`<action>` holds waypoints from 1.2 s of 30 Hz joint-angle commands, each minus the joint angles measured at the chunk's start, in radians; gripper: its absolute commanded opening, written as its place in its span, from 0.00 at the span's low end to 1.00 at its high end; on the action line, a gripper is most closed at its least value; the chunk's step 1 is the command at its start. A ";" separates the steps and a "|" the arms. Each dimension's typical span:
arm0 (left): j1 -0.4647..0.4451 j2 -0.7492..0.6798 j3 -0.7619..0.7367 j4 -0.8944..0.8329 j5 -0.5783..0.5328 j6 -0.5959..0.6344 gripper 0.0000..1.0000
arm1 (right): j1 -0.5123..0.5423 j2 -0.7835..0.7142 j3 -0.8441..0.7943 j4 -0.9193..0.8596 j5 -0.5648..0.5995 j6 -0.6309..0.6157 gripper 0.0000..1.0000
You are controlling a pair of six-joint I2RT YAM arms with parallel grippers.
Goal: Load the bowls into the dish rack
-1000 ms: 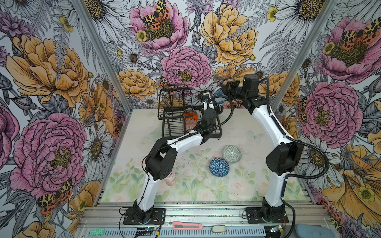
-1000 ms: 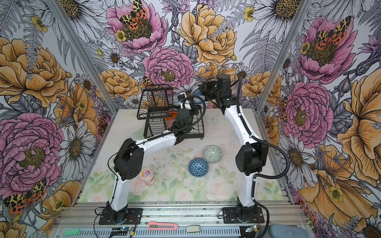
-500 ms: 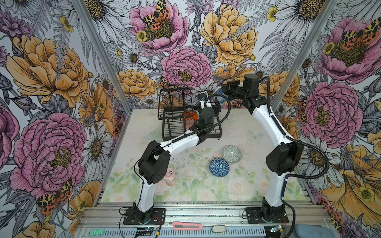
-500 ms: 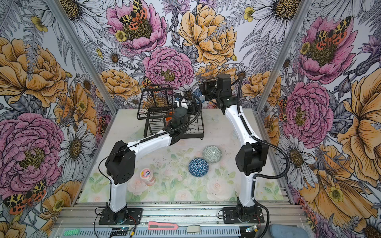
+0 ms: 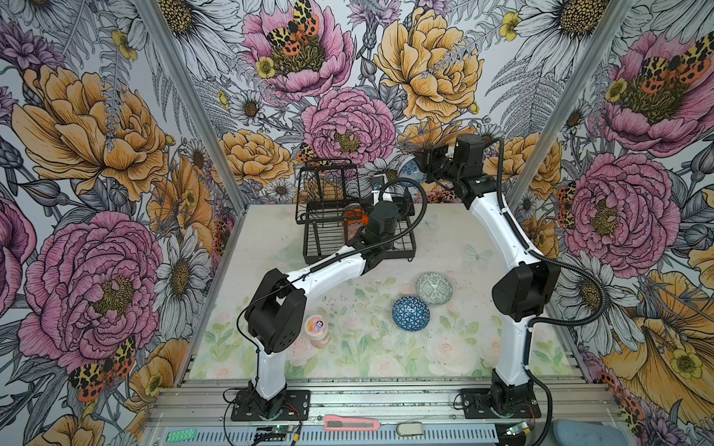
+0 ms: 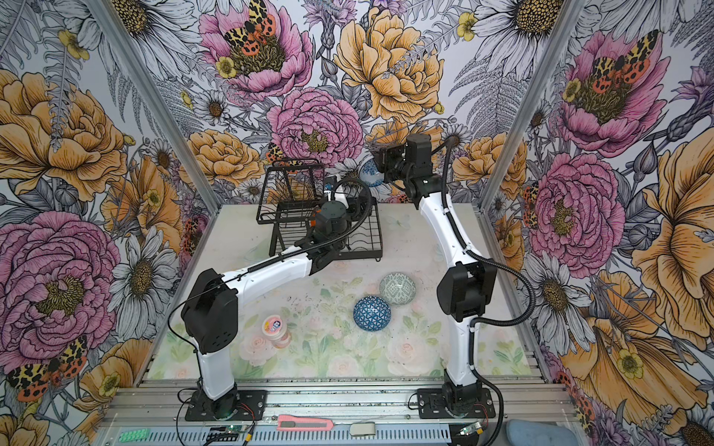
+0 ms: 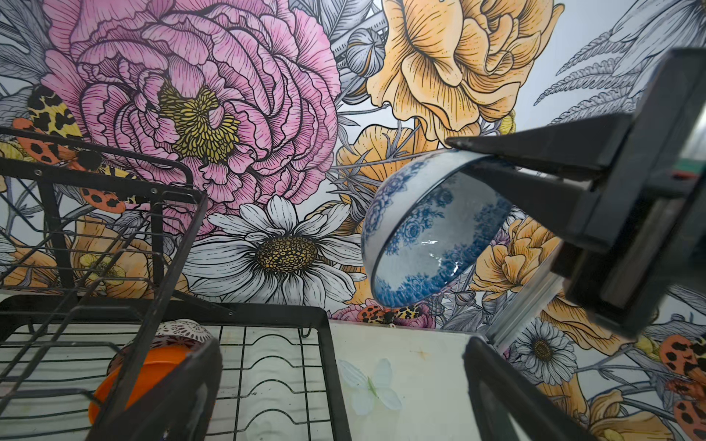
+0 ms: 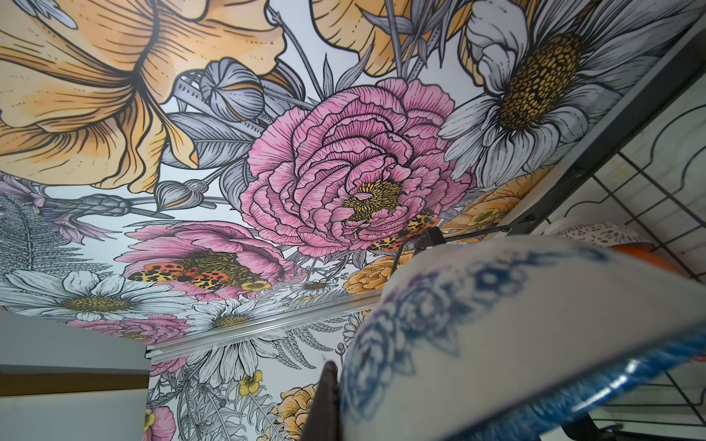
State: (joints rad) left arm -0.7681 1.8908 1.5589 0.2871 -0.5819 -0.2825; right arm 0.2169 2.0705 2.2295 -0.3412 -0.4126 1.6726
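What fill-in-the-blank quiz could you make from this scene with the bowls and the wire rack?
1. The glossy white round bowl, pinched at its rim by the right fingers, bears flowers painted in ____.
2. The left fingers stand ____, holding nothing, at the black wire dish rack.
3. The round bowl lying in that rack shows a plain ____ inside.
4. On the table lie ____ patterned bowls: a dark blue bowl with triangles and a grey-green geometric bowl.
Missing words: blue; open; orange; two.

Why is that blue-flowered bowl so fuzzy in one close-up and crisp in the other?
Right wrist view: the white-blue floral bowl sits close to the lens and blurs, while the wallpaper is sharp. Left wrist view: farther off, it is crisp, with small glare streaks inside.
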 commanded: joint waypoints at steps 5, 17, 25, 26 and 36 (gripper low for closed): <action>0.043 -0.109 0.041 -0.198 0.138 -0.106 0.99 | -0.022 0.042 0.126 0.091 -0.024 -0.149 0.00; 0.131 -0.172 0.192 -0.528 0.322 -0.163 0.99 | 0.017 -0.023 -0.014 0.196 -0.075 -0.478 0.00; 0.271 -0.207 0.223 -0.633 0.583 -0.186 0.99 | 0.024 -0.088 -0.410 0.715 0.055 -0.280 0.00; 0.283 -0.207 0.235 -0.652 0.599 -0.179 0.99 | 0.025 -0.081 -0.413 0.703 0.054 -0.288 0.00; 0.364 -0.201 0.258 -0.737 0.666 -0.139 0.99 | 0.058 -0.077 -0.590 0.826 0.166 -0.267 0.00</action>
State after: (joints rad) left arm -0.4213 1.7088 1.8141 -0.4084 0.0330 -0.4389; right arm 0.2546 2.0422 1.6634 0.3511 -0.3099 1.3964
